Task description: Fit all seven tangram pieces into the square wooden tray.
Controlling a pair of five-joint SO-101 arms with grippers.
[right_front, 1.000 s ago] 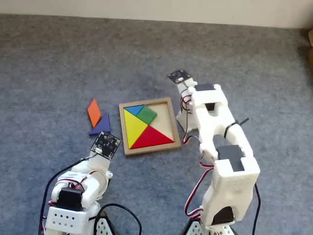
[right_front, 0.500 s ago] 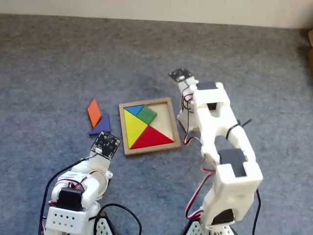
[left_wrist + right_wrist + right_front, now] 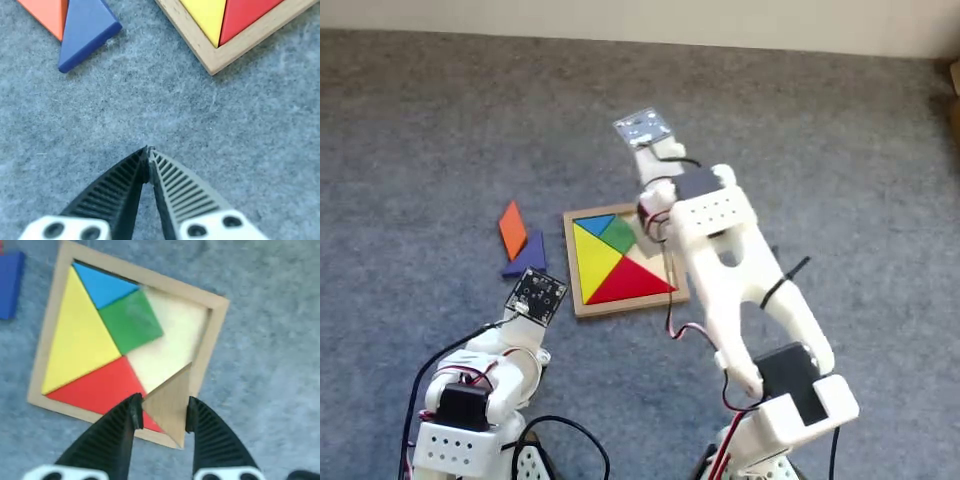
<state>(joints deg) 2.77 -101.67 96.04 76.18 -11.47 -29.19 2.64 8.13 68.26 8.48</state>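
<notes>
Gripper of right arm grasps a tan triangle over the wooden tray. Left gripper is clenched, empty, above the grey carpet.

We see indoor room, exact kind unclear: grey carpet-like covering across whole surface, pale wall strip along far edge, bit of wooden furniture at side

Tray on carpet, four pieces inside; parallelogram, loose triangle touching, left of it; right pincer with held triangle above tray.
</notes>
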